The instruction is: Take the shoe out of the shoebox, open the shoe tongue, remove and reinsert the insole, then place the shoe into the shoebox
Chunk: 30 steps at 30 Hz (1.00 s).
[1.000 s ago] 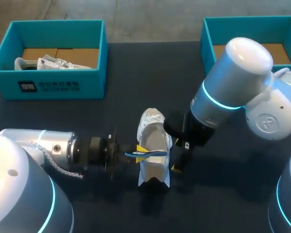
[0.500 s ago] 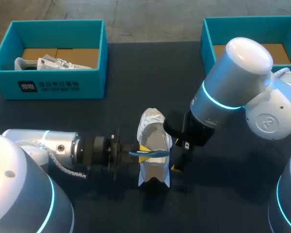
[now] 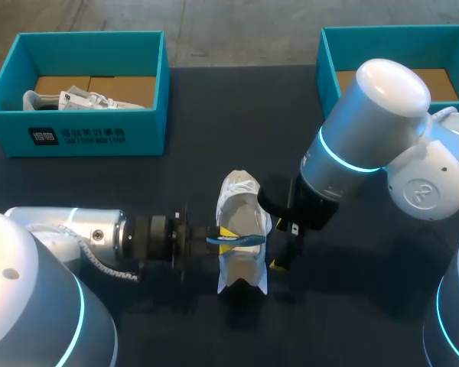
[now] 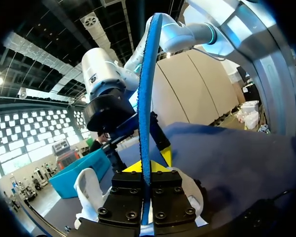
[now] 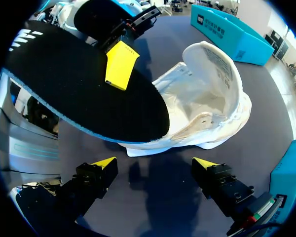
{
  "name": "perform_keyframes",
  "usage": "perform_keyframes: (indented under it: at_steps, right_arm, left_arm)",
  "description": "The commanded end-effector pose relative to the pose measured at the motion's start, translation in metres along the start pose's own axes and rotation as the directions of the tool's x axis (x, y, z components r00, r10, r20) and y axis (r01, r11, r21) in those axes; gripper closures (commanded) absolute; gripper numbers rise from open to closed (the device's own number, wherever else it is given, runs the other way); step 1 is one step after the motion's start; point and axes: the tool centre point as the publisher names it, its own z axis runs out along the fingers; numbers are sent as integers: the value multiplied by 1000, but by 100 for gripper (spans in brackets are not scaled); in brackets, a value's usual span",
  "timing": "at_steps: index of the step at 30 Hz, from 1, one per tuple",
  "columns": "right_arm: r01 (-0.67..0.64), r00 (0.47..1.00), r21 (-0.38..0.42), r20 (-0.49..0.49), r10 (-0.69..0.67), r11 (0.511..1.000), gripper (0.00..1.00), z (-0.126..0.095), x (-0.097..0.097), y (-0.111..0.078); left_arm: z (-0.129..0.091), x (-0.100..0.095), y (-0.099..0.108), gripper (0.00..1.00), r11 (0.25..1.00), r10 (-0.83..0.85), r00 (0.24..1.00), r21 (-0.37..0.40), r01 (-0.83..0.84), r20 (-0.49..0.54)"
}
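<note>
Mid-table, white shoe (image 3: 242, 202) gaping, insole (image 5: 79, 89) black-topped, blue-edged

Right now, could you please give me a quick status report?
Left hand shut on insole, over shoe. Right hand open, beside shoe. Shoe on table.

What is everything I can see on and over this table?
shoe: one, white, middle of the table.
insole: one, black with a blue edge, held over the shoe.
left box: one, teal, far left corner.
second shoe: one, white, inside the left box.
right box: one, teal, far right corner, partly hidden by the right arm.
table: one, dark.
left arm: one, silver, jaws shut on the insole.
right arm: one, silver, jaws open beside the shoe.
</note>
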Motion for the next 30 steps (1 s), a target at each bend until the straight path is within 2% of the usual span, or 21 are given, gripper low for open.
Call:
perform_keyframes:
  at_steps: [1, 8, 30]
  right_arm:
    - [-1, 1000, 2, 5, 1, 1000, 0, 1, 2, 0]
    - [-1, 1000, 2, 5, 1, 1000, 0, 1, 2, 0]
    - [-1, 1000, 2, 5, 1, 1000, 0, 1, 2, 0]
  left_arm:
    - [1, 4, 0, 100, 1000, 21, 1000, -10, -21, -6]
    - [2, 7, 5, 100, 997, 68, 998, -36, -68, -1]
    - [5, -2, 34, 100, 991, 103, 994, -88, -100, 24]
